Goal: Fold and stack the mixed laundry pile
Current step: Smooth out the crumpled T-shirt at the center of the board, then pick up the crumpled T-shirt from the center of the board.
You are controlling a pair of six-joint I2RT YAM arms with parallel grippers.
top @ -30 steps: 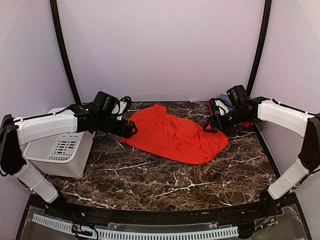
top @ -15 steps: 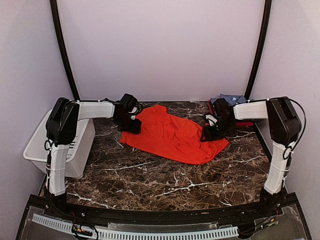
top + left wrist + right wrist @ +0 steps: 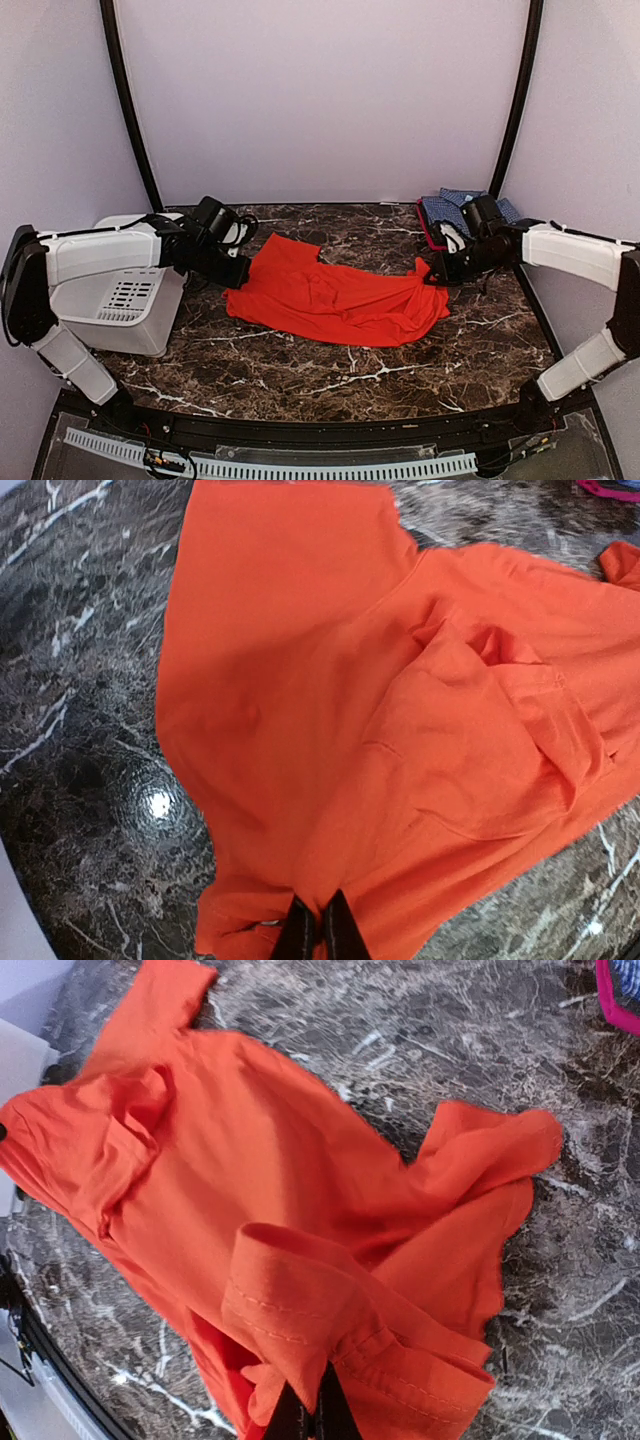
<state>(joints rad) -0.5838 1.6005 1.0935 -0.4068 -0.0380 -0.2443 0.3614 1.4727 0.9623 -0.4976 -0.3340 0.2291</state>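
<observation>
Lying crumpled on the marble desk (image 3: 330, 375), the orange-red shirt (image 3: 335, 300) is pinched at opposite edges by the left tool (image 3: 238, 275) and right tool (image 3: 432, 272), both clenched on its cloth; beyond, the checked shirt (image 3: 452, 208) rests in the far right corner.

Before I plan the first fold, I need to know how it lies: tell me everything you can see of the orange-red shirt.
The orange-red shirt is plain, bright, soft-looking cloth with no print. It lies mid-table on the dark marble tabletop, spread wide but rumpled, with creases and flaps doubled over. A stitched hem is turned up near its right end. The left end effector is shut on its left edge, the right end effector on its right edge.
</observation>
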